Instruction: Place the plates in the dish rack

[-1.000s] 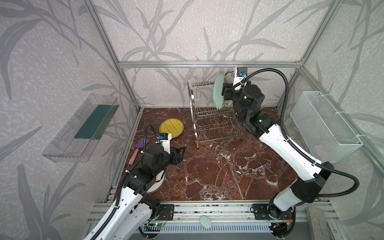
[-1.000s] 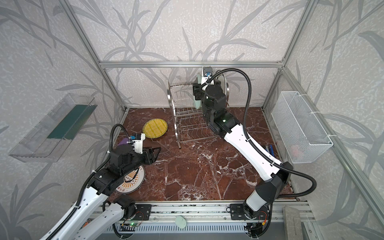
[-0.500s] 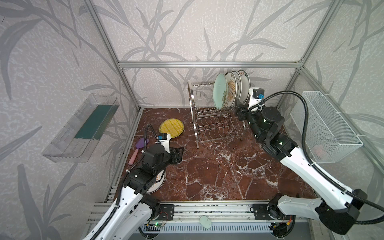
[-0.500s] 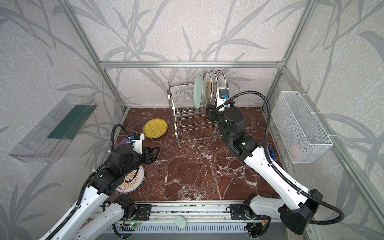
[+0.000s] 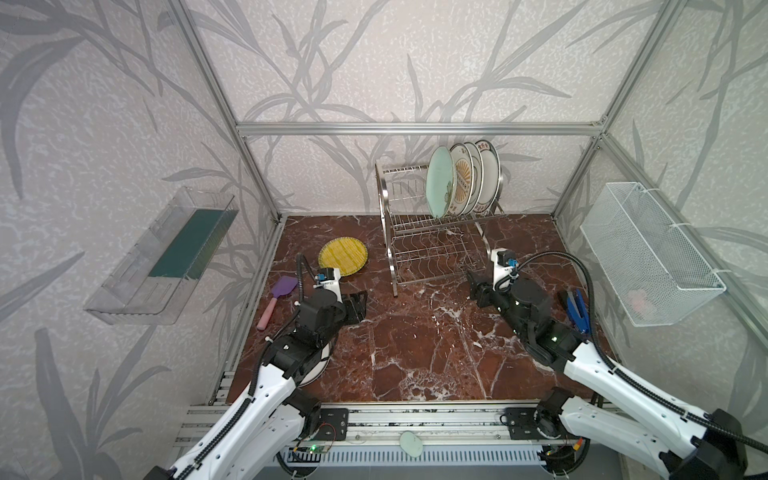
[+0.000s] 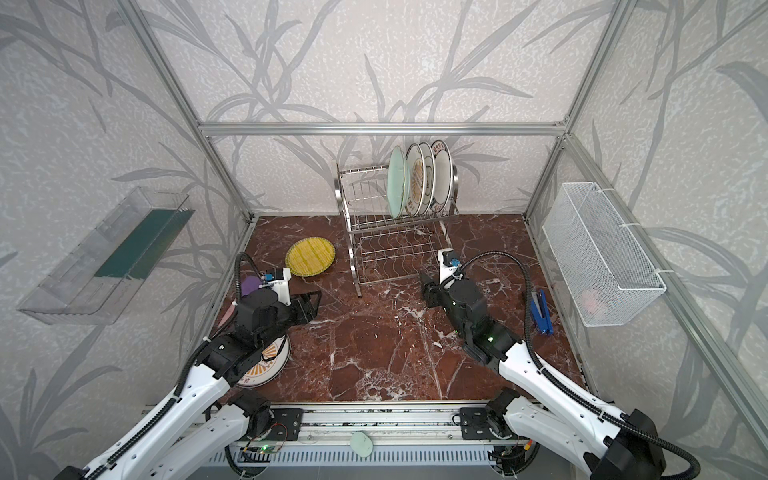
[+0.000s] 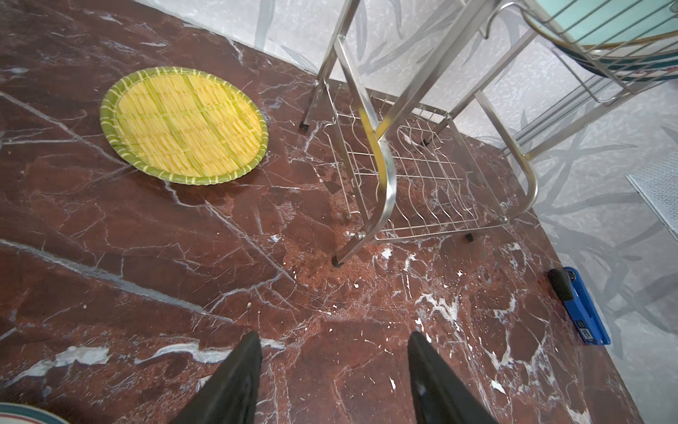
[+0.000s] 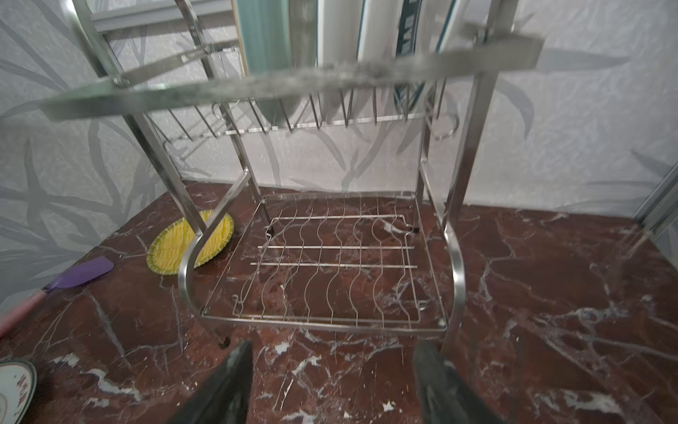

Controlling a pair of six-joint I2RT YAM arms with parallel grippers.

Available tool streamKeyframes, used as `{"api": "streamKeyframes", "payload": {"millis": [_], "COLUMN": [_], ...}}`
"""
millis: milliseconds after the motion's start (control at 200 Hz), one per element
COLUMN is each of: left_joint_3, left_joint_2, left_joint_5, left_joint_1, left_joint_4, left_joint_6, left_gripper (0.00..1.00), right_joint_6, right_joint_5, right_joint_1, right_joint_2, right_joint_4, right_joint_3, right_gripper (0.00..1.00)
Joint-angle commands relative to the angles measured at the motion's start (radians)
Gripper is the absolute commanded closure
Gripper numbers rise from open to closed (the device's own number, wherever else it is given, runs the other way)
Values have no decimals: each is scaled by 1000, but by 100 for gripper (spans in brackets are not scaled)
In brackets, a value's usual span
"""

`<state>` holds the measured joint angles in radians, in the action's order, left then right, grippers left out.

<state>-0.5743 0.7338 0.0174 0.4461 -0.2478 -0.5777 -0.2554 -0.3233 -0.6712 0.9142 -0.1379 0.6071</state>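
I count four plates (image 5: pixel 462 183) standing on edge in the upper shelf of the dish rack (image 5: pixel 428 249), at the back of the table. The yellow plate (image 5: pixel 343 257) lies flat just left of the rack, and a sunburst plate (image 6: pixel 266 365) sits under my left arm. My left gripper (image 7: pixel 334 339) and right gripper (image 8: pixel 332 347) hang over the marble, jaws apart and empty.
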Motion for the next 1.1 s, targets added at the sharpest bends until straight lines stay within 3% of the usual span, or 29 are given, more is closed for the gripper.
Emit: {"api": "streamKeyframes", "payload": {"millis": [0,350,500,615,1095], "left_joint_3": [5,-12,-9,-9,-52], "left_joint_2": [9,105,154,208,455], "left_joint_5": [61,37,-22,-128,-271], "left_joint_1": [-2,-54,-134,-216,-407], "left_joint_4": [48,71,99,143,312], "left_joint_6": [-28,-42,-77,-94,-188], "left_gripper": [38,38,38,38,38], "right_joint_6": [-139,-234,-239,-240,-233], "right_joint_5": [87,213,225,239,250], "right_joint_1": [-1,-2,-2,-2,-1], "right_joint_2": [-14,33,39,40,-25], "right_joint_4": [-59,-110,-105,-95,-30], "right_joint_3": [-50,-148,-152,-146,-150], "right_gripper": [32,33,33,33,33]}}
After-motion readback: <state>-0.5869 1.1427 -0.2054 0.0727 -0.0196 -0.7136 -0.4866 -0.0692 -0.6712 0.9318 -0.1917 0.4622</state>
